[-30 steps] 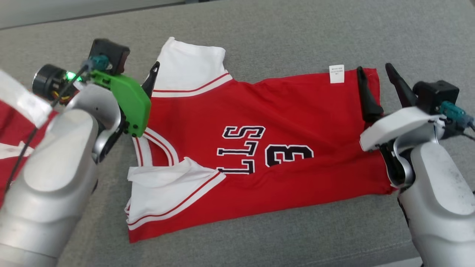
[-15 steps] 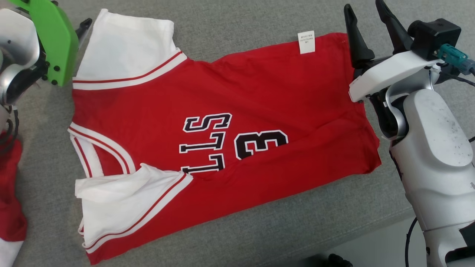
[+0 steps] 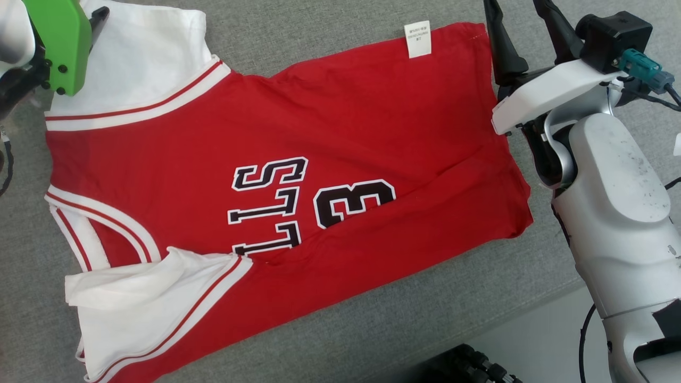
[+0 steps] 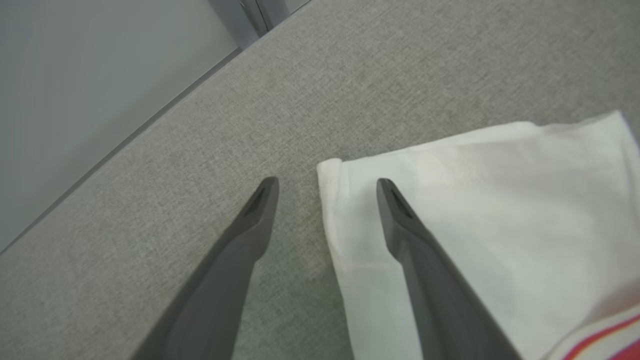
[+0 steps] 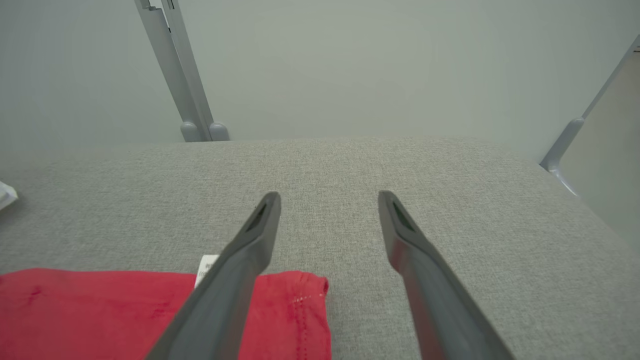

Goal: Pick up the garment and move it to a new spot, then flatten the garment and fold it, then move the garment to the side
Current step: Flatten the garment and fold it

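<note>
Garment, head view: the red garment (image 3: 319, 133) is lying spread across the grey cushion (image 3: 330, 330), collar end toward the robot's left and hem end toward its right, with the care tag (image 3: 417, 38) showing on the far edge
Fold, head view: the near long side is lying doubled over the chest and hiding part of the black lettering (image 3: 314, 205) (only "LLS" and "3" are showing), so a first lengthwise fold is looking made; the near white sleeve (image 3: 149, 298) is sitting rumpled
Right gripper, head view: the right gripper (image 3: 515, 16) is hovering by the far hem corner (image 3: 476, 32), fingers spread and carrying nothing
Green cover, head view: the green cover (image 3: 58, 48) on the left arm is hanging at the far white sleeve (image 3: 143, 58)
Left gripper, left wrist view: the left gripper (image 4: 325, 187) is standing spread astride the far white sleeve's edge, one finger over white cloth and the other over bare cushion, pinching nothing; I cannot tell whether it is touching the cloth
Right wrist view: one spread finger is crossing the far hem corner while the other is over bare cushion, with the red hem corner showing between them, not gripped
Progress: the relocating is looking done, the flattening mostly done and the folding partway; bringing over the far side, any crosswise fold and shifting the garment aside are remaining
</note>
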`<state>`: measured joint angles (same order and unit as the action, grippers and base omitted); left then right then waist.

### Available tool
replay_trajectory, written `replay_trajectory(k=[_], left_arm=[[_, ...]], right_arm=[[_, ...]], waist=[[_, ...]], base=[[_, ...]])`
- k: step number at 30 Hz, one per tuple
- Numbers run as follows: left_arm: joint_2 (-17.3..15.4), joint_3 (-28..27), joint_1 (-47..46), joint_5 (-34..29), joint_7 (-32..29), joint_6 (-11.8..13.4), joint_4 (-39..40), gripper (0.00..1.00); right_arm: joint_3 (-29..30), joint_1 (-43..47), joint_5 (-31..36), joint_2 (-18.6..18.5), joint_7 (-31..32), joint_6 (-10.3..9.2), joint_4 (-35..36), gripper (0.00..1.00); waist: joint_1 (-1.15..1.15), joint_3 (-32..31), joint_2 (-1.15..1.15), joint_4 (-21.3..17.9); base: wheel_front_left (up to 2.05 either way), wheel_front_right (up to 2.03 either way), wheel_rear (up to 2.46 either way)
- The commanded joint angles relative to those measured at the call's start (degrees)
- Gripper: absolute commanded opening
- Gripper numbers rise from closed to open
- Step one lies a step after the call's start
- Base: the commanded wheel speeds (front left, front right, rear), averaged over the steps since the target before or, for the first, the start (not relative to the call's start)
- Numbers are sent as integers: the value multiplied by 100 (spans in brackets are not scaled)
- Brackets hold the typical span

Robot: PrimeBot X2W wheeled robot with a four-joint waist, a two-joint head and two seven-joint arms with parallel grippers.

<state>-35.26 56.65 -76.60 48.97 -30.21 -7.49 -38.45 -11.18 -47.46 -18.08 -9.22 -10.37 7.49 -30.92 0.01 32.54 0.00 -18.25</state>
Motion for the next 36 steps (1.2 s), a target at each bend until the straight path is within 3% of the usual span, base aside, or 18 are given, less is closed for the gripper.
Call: replay_trajectory(k=[1, 10, 12, 13, 24, 36], left_arm=[[-14, 60, -85, 40, -38, 6, -70, 100], [0, 403, -261, 196, -181, 6, -367, 98], [31, 472, -235, 289, -271, 6, -390, 36], [37, 496, -237, 345, -284, 6, -379, 0], [286, 559, -283, 530, 645, 6, -354, 0], [650, 762, 443, 506, 2013, 6, -11, 0]], right_arm=[[-19, -84, -59, 32, -44, 0, -47, 100], [-114, -220, -117, 24, -122, 0, -252, 100], [-129, -241, -129, 8, -132, 0, -292, 100], [-137, -248, -129, -5, -133, 0, -307, 100], [-202, -242, -209, -261, 7, 0, -467, 100], [-875, 25, -791, -1132, 1024, 0, -960, 100]], waist=[[-1, 37, 0, -42], [-1, 94, 0, -113], [-1, 100, 0, -108], [-1, 100, 0, -101], [-1, -246, 0, 339], [-1, -943, 0, 1240]], base=[[0, 0, 0], [0, 0, 0], [0, 0, 0], [0, 0, 0], [0, 0, 0], [0, 0, 0]])
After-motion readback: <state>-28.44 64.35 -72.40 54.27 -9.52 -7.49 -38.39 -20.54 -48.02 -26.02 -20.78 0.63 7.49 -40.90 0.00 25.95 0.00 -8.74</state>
